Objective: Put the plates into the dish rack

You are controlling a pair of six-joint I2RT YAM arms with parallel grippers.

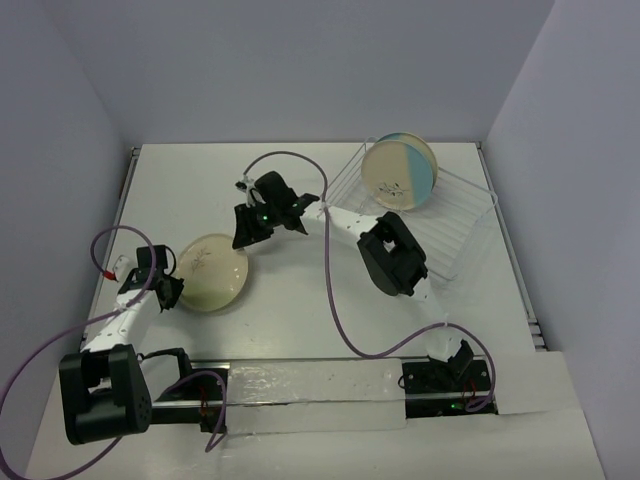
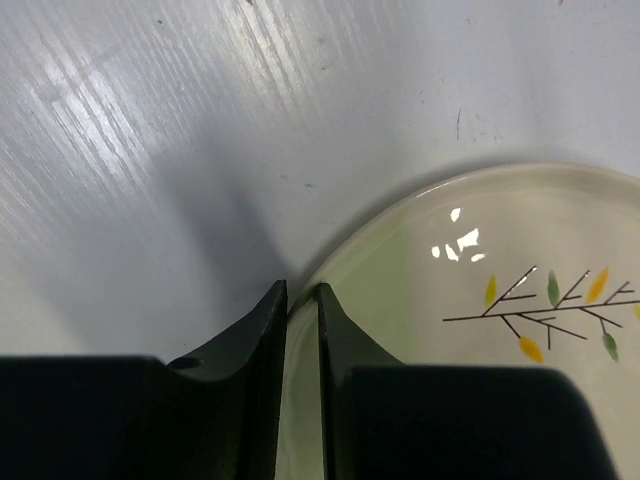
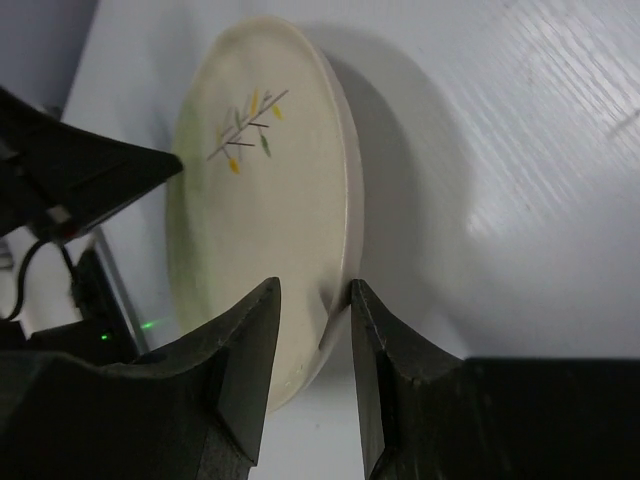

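Plate (image 1: 210, 272) in cream with a sprig motif is left of centre on the bench (image 1: 290, 300). Left claw (image 2: 302, 290) pinches its left rim. Right claw (image 3: 312, 290) straddles the opposite rim, fingers slightly apart; firm contact cannot be confirmed. A half-blue plate (image 1: 398, 172) stands on edge in the dish rack (image 1: 460, 225), far right.

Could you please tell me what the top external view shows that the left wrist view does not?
Only top external: the dish rack with a blue-and-cream plate standing in it, and the right gripper at the far edge of the cream plate. Only left wrist: the sprig's yellow and green leaves, and the jaws of the left gripper close astride the rim. Both: that plate, that gripper and the white table.
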